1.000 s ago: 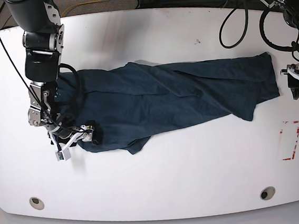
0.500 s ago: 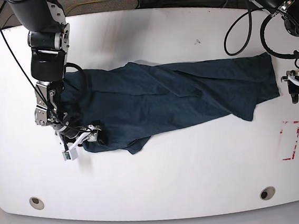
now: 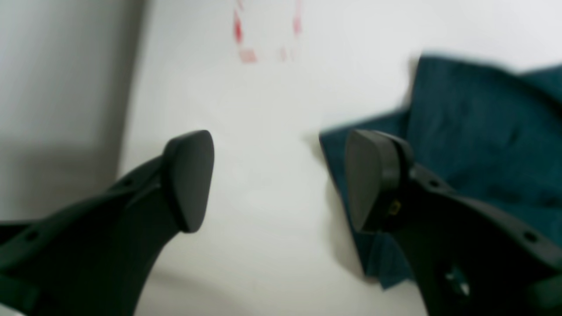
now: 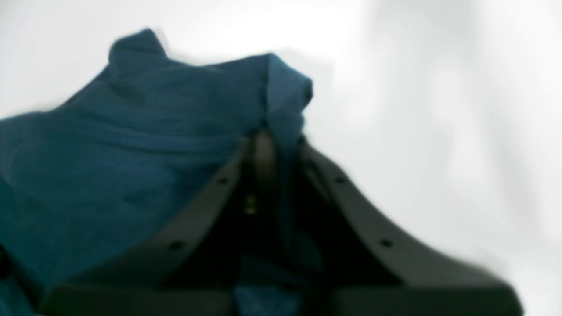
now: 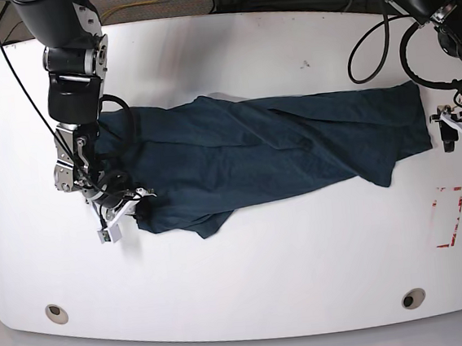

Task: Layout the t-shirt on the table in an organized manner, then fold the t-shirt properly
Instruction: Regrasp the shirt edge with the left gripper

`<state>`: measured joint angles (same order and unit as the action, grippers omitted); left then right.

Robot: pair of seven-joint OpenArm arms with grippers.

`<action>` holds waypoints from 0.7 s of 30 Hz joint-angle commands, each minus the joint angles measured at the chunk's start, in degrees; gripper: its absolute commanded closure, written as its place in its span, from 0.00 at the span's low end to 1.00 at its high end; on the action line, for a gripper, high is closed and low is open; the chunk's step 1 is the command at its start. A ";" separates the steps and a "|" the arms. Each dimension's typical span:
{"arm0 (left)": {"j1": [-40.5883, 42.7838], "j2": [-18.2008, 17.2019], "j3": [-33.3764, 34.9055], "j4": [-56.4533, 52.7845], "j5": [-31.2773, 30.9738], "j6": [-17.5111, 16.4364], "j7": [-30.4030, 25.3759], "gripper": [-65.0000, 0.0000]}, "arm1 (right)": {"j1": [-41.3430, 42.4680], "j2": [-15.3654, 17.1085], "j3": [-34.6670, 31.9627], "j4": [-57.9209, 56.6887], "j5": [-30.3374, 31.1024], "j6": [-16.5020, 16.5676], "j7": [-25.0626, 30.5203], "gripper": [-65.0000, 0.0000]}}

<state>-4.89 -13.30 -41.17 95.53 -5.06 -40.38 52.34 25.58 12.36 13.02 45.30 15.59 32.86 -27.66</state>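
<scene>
The dark teal t-shirt (image 5: 270, 149) lies crumpled lengthwise across the middle of the white table (image 5: 268, 300). At the shirt's left lower corner my right gripper (image 5: 127, 212) is shut on the cloth. The right wrist view shows this gripper (image 4: 263, 142) pinching a raised fold of the t-shirt (image 4: 131, 131). Just off the shirt's right edge my left gripper (image 5: 459, 126) stands open. In the left wrist view this gripper (image 3: 281, 180) holds nothing, with its right finger (image 3: 373, 180) over the hem of the t-shirt (image 3: 474, 131) and bare table (image 3: 263, 109) between the fingers.
A red tape rectangle (image 5: 449, 217) marks the table at the right, also seen as a red tape mark (image 3: 263, 35) in the left wrist view. Two grommet holes (image 5: 56, 313) (image 5: 413, 299) sit near the front edge. Black cables (image 5: 365, 37) loop over the back right.
My right gripper has shut on the shirt's left lower corner, which is now bunched and slightly lifted. The left gripper has crept a little closer to the shirt's right edge.
</scene>
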 commanded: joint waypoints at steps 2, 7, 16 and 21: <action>-2.54 -1.60 -0.11 -3.61 -0.52 0.38 -1.92 0.32 | 1.63 0.61 -0.05 0.99 0.54 0.24 0.71 1.00; -3.25 -1.69 0.51 -9.86 -0.52 0.38 -3.94 0.32 | 1.45 0.69 -0.05 0.99 0.54 0.24 0.71 1.00; -4.57 -1.78 3.76 -20.14 -0.61 0.38 -7.55 0.31 | 1.36 0.69 -0.05 0.99 0.54 0.24 0.71 1.00; -5.88 -1.78 3.85 -25.42 -0.61 0.38 -9.83 0.31 | 1.36 0.61 -0.05 0.99 0.54 0.24 0.71 1.00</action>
<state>-9.13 -13.87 -37.17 70.41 -4.99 -39.97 44.10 25.47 12.38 13.02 45.30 15.44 32.91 -27.62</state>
